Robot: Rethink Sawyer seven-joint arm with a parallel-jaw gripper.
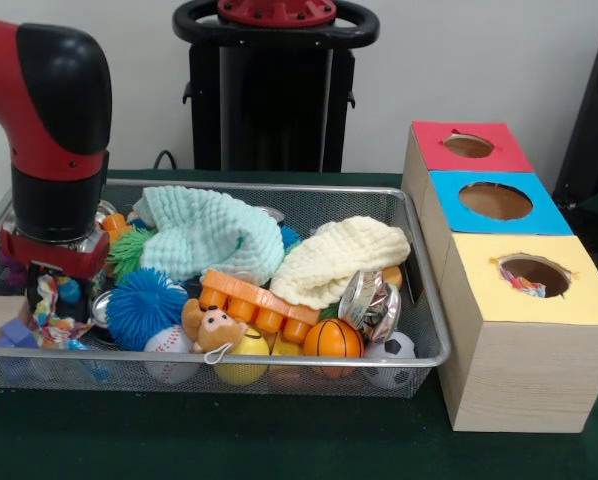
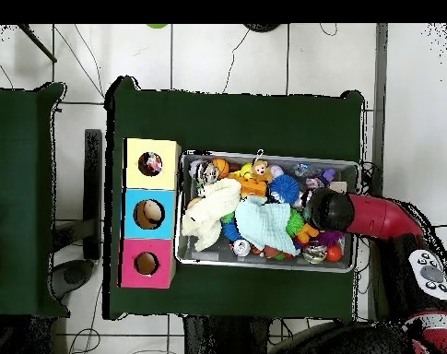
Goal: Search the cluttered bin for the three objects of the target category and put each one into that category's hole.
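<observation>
My gripper (image 1: pixel 51 292) is lowered into the left end of the wire bin (image 1: pixel 279 186), right on top of a multicoloured crumpled wrapper. The arm's black wrist hides how the gripper stands around the wrapper. Seen from overhead, the arm (image 2: pixel 356 214) reaches over the bin's right end (image 2: pixel 354 184) and covers the gripper. Beside the bin stands a row of three boxes with round holes: red (image 1: pixel 429 140), blue (image 1: pixel 551 215) and yellow (image 1: pixel 589 295). A multicoloured scrap (image 1: pixel 524 283) shows inside the yellow hole.
The bin is packed with a mint cloth (image 1: pixel 204 235), a cream cloth (image 1: pixel 339 260), an orange plastic tray (image 1: pixel 259 300), a blue spiky ball (image 1: pixel 144 305), a small teddy bear (image 1: pixel 214 325), a basketball (image 1: pixel 331 338), a soccer ball (image 1: pixel 394 350) and a baseball (image 1: pixel 169 350).
</observation>
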